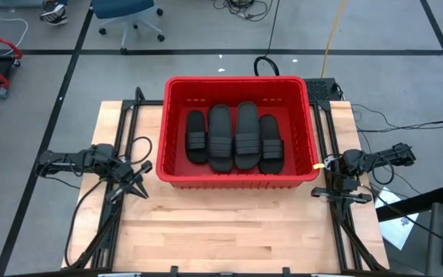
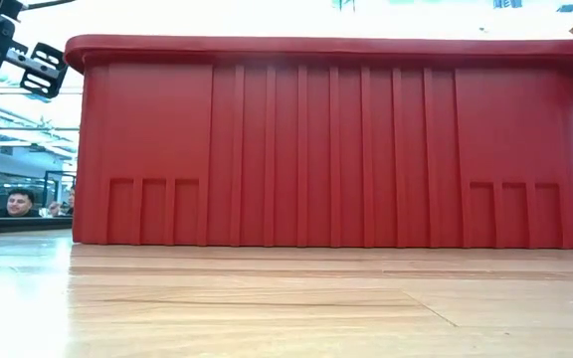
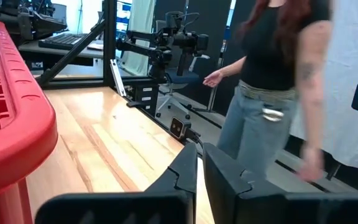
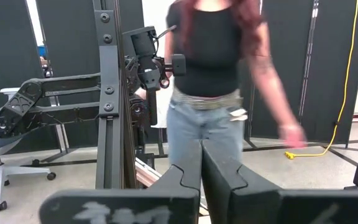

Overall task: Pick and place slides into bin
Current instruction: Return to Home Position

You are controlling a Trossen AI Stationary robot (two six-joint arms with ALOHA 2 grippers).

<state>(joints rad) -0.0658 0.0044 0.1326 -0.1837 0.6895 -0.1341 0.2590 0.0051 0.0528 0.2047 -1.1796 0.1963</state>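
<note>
The red bin [image 1: 238, 179] stands on the wooden table at the far middle; its ribbed wall fills the low view [image 2: 331, 149]. Several black slides [image 1: 234, 137] lie side by side on its floor, soles down. My left gripper [image 1: 135, 187] is nearly shut and empty over the table left of the bin, whose rim shows in its wrist view [image 3: 17, 124]. My right gripper [image 1: 342, 195] is shut and empty at the table's right edge, beside the bin's near right corner. Only the right one's fingertips meet in the wrist views [image 3: 201, 180] [image 4: 202, 177].
Bare wooden table [image 1: 229, 231] lies in front of the bin. Black frame rails [image 1: 337, 231] run along both sides of the table. A person [image 4: 216, 81] in a black top and jeans stands off the table's near side. An office chair [image 1: 129, 15] stands on the floor behind.
</note>
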